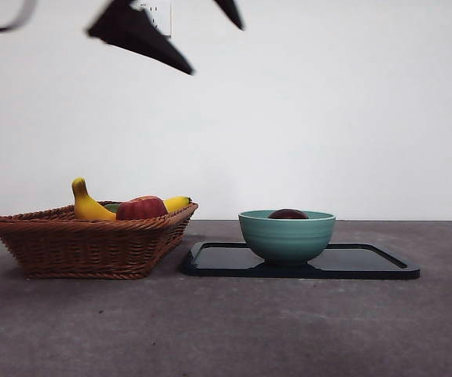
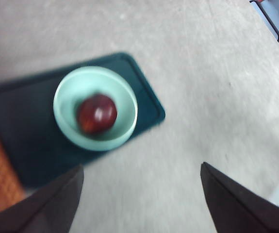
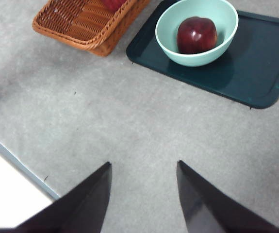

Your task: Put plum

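Plum (image 3: 196,34) sits inside the green bowl (image 3: 171,36) on the dark tray (image 3: 255,73), beside the basket (image 1: 76,243). Round, it shows no long axis. Both end effectors hang high above the surface (image 3: 129,126), clear of the bowl; the left end effector (image 2: 141,194) and right end effector (image 3: 144,194) are spread, holding nothing. Neither looks clearly nearer.
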